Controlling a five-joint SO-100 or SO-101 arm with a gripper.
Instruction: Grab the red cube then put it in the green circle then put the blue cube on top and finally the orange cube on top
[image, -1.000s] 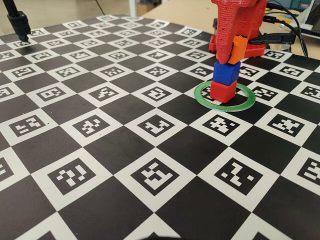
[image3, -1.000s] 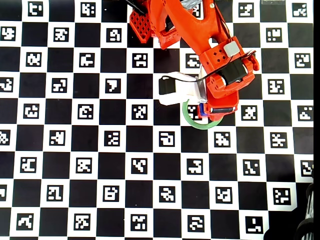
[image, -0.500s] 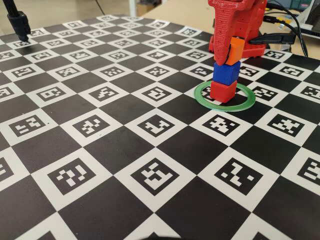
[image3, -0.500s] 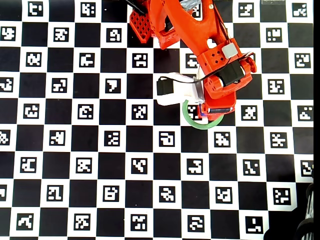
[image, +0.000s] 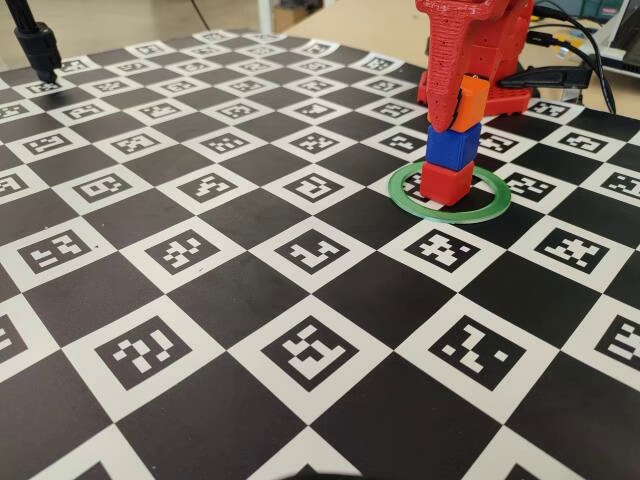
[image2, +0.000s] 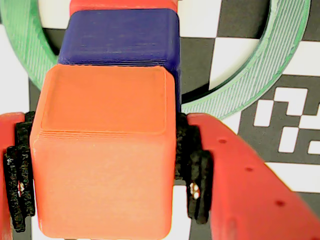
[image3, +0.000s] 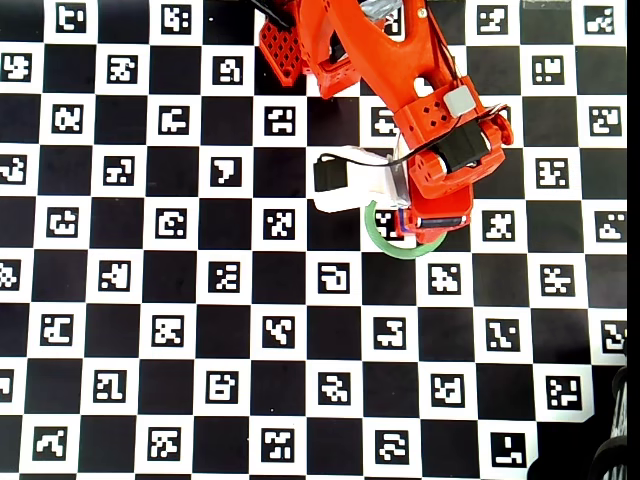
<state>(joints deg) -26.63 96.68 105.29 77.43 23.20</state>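
Three cubes, one of each colour: the matte red cube (image: 446, 184) sits inside the single thin green circle (image: 490, 207) on the checkered desk (image: 250, 330), the deep-blue cube (image: 450, 148) rests on it, and the bright orange cube (image: 470, 104), edges rounded, is above the blue, slightly tilted. The jaws (image2: 107, 180) are clamped on the orange cube's sides.

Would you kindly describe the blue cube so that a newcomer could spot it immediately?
On the checkerboard table, find the green circle near the red arm. A small stack stands inside it: the blue cube is the middle piece, on the red cube and under the orange cube gripped by the tool.
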